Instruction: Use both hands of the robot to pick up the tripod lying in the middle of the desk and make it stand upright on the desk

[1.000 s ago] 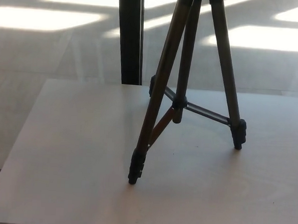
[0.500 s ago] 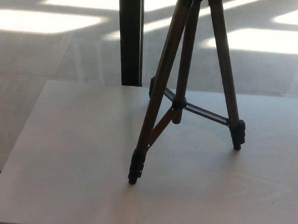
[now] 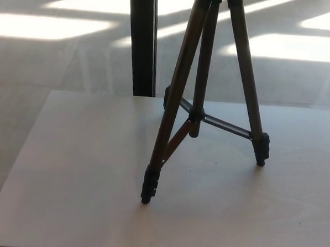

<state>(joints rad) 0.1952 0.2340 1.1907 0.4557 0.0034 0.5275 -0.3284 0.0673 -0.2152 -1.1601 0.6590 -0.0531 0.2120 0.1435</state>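
Strong backlight pours in from the far side, blowing out bright patches on the floor (image 3: 43, 26) and leaving the tripod (image 3: 180, 96) nearly a silhouette. The desk (image 3: 79, 169) sits dim and evenly lit with faint shadow. Focus is fairly sharp, slightly soft overall.

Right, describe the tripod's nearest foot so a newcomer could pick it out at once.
Start at the pale desk that fills the lower picture, and find the dark tripod standing upright on it, right of the black post. Follow its front leg down and leftward to the black ribbed foot. It sits nearest the camera; the other visible foot is farther back, to the right.
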